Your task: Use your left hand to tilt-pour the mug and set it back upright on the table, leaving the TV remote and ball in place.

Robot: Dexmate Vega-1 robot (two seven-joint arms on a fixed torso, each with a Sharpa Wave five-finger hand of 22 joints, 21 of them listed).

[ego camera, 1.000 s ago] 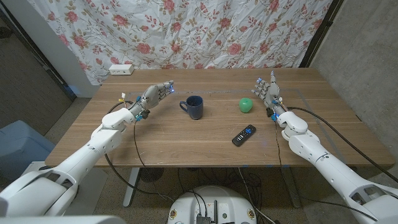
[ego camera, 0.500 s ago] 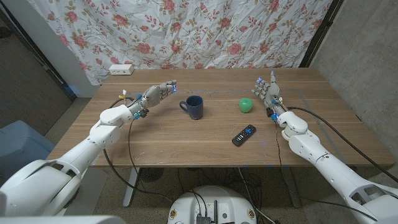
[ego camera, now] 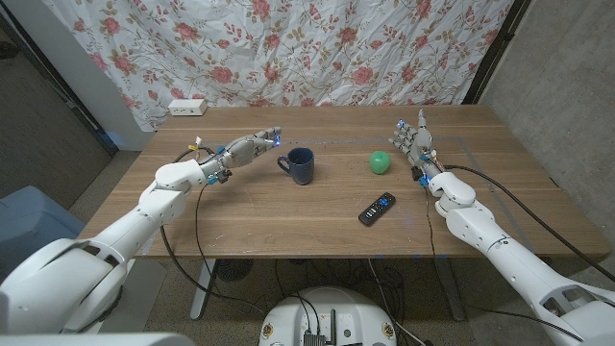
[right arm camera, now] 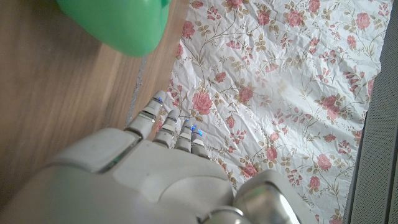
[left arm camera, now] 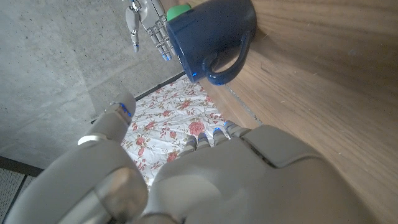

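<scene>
A dark blue mug (ego camera: 299,165) stands upright on the table's middle, its handle turned toward my left hand (ego camera: 248,148). That hand hovers open just left of the handle, fingers stretched toward it, a small gap between. In the left wrist view the mug (left arm camera: 213,35) and its handle loop lie just beyond my fingers (left arm camera: 219,132). A green ball (ego camera: 381,162) lies right of the mug, and a black TV remote (ego camera: 377,208) lies nearer the front. My right hand (ego camera: 415,141) hovers open, edge down, beside the ball (right arm camera: 115,23).
A white power strip (ego camera: 188,107) sits at the table's (ego camera: 288,226) back left corner. A floral cloth (ego camera: 307,48) hangs behind the table. Cables trail from both forearms over the tabletop.
My left hand has moved right toward the mug's handle, closing most of the gap. The mug, ball, remote and right hand have not moved.
</scene>
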